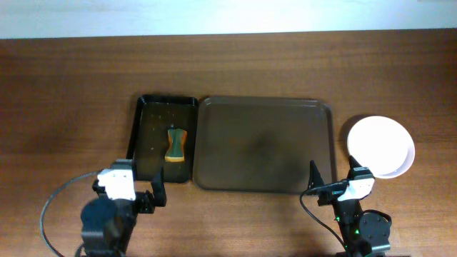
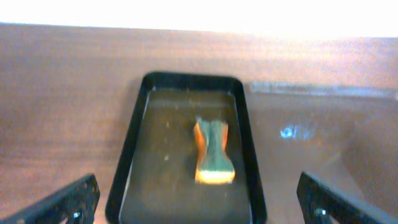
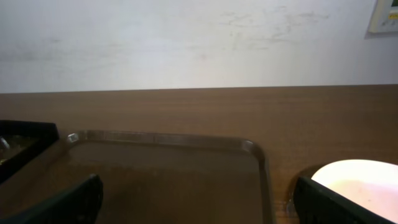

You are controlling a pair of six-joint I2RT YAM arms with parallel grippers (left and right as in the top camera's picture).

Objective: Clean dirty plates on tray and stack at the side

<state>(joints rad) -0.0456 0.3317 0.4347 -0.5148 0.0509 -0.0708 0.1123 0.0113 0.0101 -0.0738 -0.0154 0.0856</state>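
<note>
Resting on the worktop [image 1: 71, 86] just right of the brown tray [image 1: 264, 146], a white plate [image 1: 380, 146] sits off the tray, its left edge close to the tray's right rim. Whether it is a single plate or several stacked cannot be told from above. Its upper face looks plain white.

Left of the brown tray, and right against it, lies a smaller black tray [image 1: 138, 135] with raised walls and a glossy floor with pale specks. A sponge [image 1: 175, 144], orange with a green face and pinched at the waist, lies flat inside it, right of the middle, its long axis running near to far.

At the near edge, the left gripper [image 2: 198, 200] is held just near of the black tray and faces it. Its two fingers are spread wide, showing only at the bottom corners of its wrist view, and hold nothing. The right gripper [image 3: 199, 198] is held near the brown tray's near right corner, left of the plate. Its fingers are likewise far apart with nothing between them. In its wrist view the tray's rim runs across the middle and the plate's edge shows at the lower right.
</note>
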